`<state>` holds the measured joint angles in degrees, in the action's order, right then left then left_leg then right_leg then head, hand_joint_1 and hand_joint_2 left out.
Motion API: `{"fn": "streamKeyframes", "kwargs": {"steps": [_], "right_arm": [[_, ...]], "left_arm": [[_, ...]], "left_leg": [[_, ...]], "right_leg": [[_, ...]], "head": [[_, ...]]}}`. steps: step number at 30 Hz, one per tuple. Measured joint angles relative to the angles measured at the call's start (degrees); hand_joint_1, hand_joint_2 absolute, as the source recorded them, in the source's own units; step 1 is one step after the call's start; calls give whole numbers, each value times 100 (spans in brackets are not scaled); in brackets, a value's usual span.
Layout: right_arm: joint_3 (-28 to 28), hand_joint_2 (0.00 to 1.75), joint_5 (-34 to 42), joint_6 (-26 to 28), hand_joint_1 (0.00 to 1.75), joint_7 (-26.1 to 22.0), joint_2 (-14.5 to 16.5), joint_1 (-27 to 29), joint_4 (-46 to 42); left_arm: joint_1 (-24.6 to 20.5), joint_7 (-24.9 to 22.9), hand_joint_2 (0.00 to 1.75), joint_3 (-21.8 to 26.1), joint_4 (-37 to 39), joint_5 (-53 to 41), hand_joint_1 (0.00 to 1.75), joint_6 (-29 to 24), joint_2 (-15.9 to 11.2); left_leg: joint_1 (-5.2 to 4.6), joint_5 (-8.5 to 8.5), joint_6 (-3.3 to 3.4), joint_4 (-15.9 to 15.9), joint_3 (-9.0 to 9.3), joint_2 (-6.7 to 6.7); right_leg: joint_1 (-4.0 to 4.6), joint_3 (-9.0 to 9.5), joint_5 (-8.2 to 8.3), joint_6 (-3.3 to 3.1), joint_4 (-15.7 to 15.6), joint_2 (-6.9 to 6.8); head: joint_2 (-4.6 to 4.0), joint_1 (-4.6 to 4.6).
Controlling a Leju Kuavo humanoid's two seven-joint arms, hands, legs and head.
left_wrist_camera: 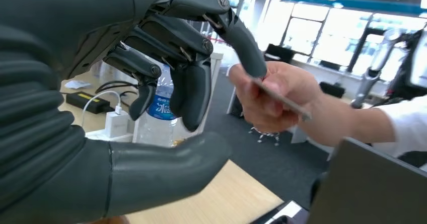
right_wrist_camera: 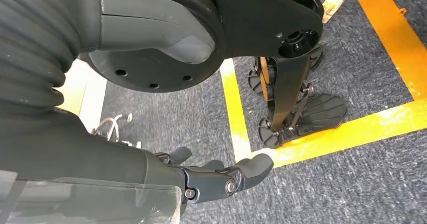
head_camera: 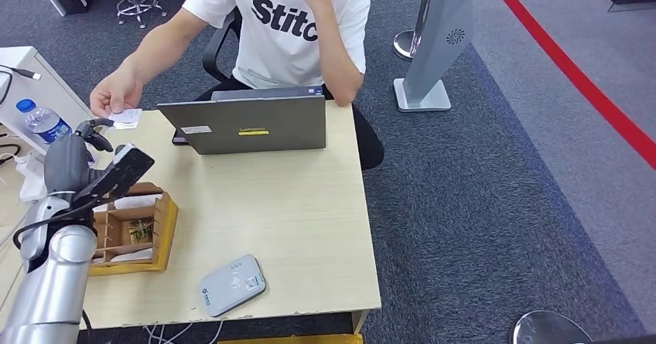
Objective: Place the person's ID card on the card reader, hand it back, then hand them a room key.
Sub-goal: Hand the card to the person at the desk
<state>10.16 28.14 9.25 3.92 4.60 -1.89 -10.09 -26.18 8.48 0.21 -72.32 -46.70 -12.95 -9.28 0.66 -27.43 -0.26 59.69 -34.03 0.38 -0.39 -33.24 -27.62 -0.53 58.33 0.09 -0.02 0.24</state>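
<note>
You see the light wooden square table filling the middle of the head view, with a person in a white printed T-shirt seated at its 12 o'clock edge. A grey open laptop stands at that same edge, its lid back facing you. At the table's 9 o'clock edge sits the wooden compartment box, with small items in its slots too small to tell apart. Toward 6 o'clock lies the pale grey rounded card reader, flat on the tabletop and well apart from the box. On the table at 10 o'clock stands a clear plastic water bottle with a blue label.

Your left hand is raised at 10 o'clock, fingers apart and holding nothing; in the left wrist view one fingertip reaches right up to the card. The person's hand holds the small white ID card just beyond your left hand, pinched by their fingers.

Your right hand hangs over dark carpet with yellow floor lines, fingers loosely curled and nothing in them.
</note>
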Motion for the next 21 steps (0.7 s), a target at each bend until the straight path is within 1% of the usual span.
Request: {"fn": "streamKeyframes", "kwargs": {"steps": [2, 6, 7, 9, 11, 13, 21], "right_arm": [[-21, 175, 88, 58, 0, -8, 3, 28, 1], [-105, 175, 176, 111, 0, -47, 17, 118, 2], [-126, 175, 176, 112, 0, -58, 19, 132, 2], [-158, 175, 176, 113, 0, -67, 20, 140, 3], [-180, 175, 176, 114, 0, -69, 21, 138, 3], [-191, 175, 176, 114, 0, -69, 21, 138, 3], [-219, 175, 176, 119, 0, -70, 26, 139, 3]], "left_arm": [[603, 104, 175, -1, -712, -154, 0, 47, 20], [2030, 399, 175, -2, -2101, -356, 0, -79, 30], [2296, 462, 175, -2, -2357, -360, 0, -120, 31], [2673, 533, 175, -2, -2741, -360, 0, -155, 31], [2895, 563, 175, -2, -3011, -357, 0, -150, 30], [3027, 573, 175, -2, -3192, -354, 0, -145, 30], [3312, 619, 175, 0, -3545, -358, 0, -143, 28]], "left_leg": [[-2, -12, 0, -3, 6, 15], [-2, -31, 6, -4, 11, 31], [-2, -32, 8, -4, 9, 28], [-2, -34, 10, -4, 7, 18], [-2, -34, 11, -5, 6, 9], [-2, -33, 11, -5, 7, 4], [-2, -23, 7, -5, 11, 0]], "right_leg": [[-2, 0, -5, 3, -2, 16], [-4, -2, -20, 11, -6, 31], [-4, -3, -23, 15, -7, 27], [-4, -2, -29, 20, -7, 17], [-4, 2, -31, 23, -7, 9], [-4, 5, -30, 23, -6, 4], [-4, 12, -24, 19, -4, 1]], "head": [[-1, 1], [-1, 0], [0, 0], [0, 0], [0, -1], [1, -1], [-1, 0]]}}
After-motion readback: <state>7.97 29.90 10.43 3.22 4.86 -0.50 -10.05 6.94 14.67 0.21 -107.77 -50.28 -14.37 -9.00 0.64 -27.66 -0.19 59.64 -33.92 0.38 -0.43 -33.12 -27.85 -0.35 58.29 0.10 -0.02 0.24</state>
